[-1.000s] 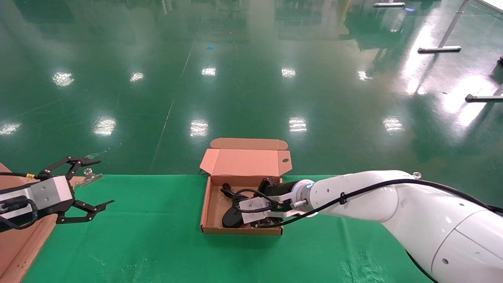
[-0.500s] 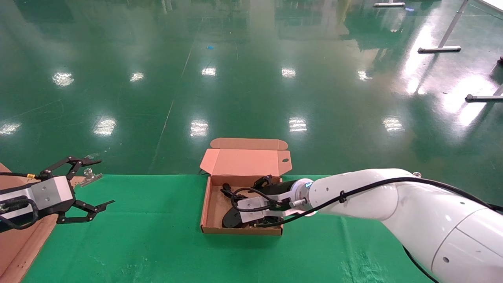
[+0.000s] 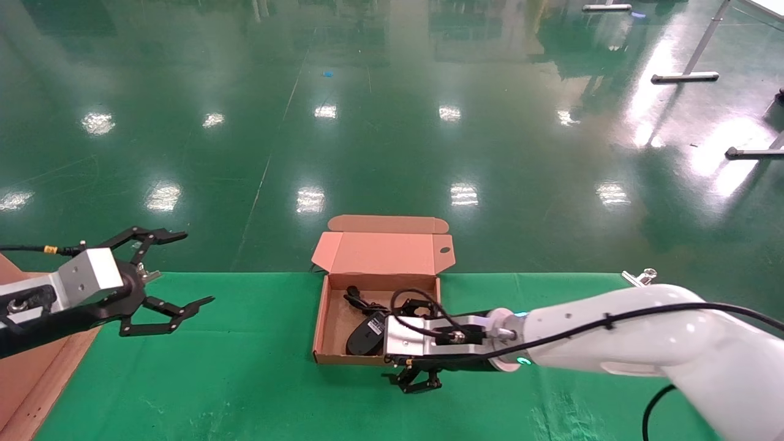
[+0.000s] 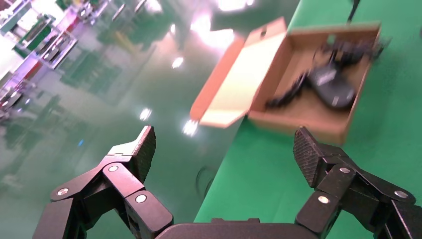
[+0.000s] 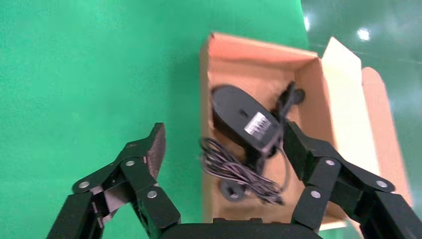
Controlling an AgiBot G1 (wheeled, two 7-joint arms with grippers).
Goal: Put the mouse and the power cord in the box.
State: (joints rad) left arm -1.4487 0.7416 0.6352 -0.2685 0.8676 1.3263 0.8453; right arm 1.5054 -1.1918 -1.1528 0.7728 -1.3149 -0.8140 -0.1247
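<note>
the box [image 3: 324,318] sits lid-up at centre frame on the green worktop [image 3: 245,380], w/ the mouse [image 3: 366,335], label up, and the power cord [image 5: 239,172] inside. right gripper [image 3: 416,381] hangs at the box's lower edge, jaws spread, empty. left gripper [image 3: 177,269], mid-left of frame, jaws also spread, nothing held.

What we cannot make out

From the head, the right gripper [image 3: 416,384] covers the box's [image 3: 327,318] near right corner and most of the power cord [image 3: 361,299]; our right wrist view cuts off the lid and blurs the wire bundle [image 5: 239,172].
</note>
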